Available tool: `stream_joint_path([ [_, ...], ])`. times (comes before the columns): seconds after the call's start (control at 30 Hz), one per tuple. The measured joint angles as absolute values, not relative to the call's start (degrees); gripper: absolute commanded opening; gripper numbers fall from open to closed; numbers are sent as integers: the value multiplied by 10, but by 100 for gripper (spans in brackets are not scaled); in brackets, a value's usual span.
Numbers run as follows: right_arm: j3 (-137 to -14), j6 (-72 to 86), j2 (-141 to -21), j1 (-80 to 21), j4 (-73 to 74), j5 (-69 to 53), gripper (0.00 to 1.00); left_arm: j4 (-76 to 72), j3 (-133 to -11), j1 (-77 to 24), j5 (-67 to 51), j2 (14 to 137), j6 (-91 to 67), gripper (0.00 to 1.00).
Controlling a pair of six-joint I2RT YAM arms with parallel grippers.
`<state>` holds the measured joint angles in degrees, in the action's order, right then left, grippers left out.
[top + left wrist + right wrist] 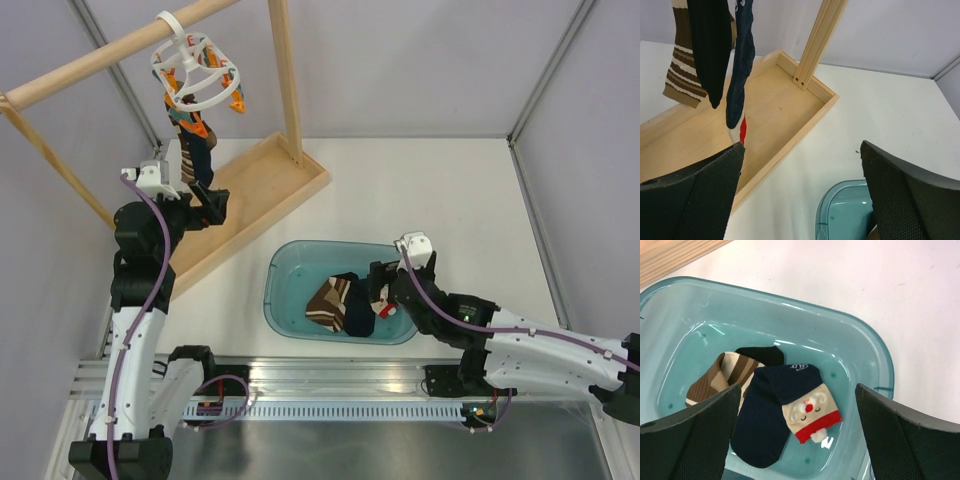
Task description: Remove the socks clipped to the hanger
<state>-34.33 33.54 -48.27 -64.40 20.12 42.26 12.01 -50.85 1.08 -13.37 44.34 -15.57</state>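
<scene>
The white ring hanger (195,72) hangs by its hook from the wooden pole, and socks (190,140) dangle from its clips. The left wrist view shows a brown striped sock (682,65), a black sock (710,50) and a navy sock (740,65) with a red toe patch. My left gripper (212,205) (801,145) stands open just below them and touches none. My right gripper (380,290) (797,387) hovers open over the teal tub (290,265), empty. In the tub lie a navy Santa sock (770,415), a striped sock (715,380) and a black sock (762,355).
The rack's wooden base tray (260,190) lies under the hanger, with an upright post (285,70) at its far end. The tub's rim (880,365) sits close to the tray's edge. A metal rail (350,380) runs along the near side. Grey walls enclose the table.
</scene>
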Motion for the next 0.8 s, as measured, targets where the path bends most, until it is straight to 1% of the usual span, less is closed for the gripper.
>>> stream_joint_path([
  [0.1,-371,294,-507,-642,196,425,98,121,-509,11,-128,446,-156,100],
  [0.23,-444,232,-562,-621,166,414,98,135,-509,17,-101,448,-157,100],
  [0.4,-531,172,-640,-571,77,351,98,152,-509,42,-47,449,-164,100],
  [0.63,-674,128,-847,-550,-34,252,98,166,-509,80,-7,450,-174,100],
  [0.8,-781,115,-985,-550,-93,183,98,166,-509,124,-7,454,-183,100],
])
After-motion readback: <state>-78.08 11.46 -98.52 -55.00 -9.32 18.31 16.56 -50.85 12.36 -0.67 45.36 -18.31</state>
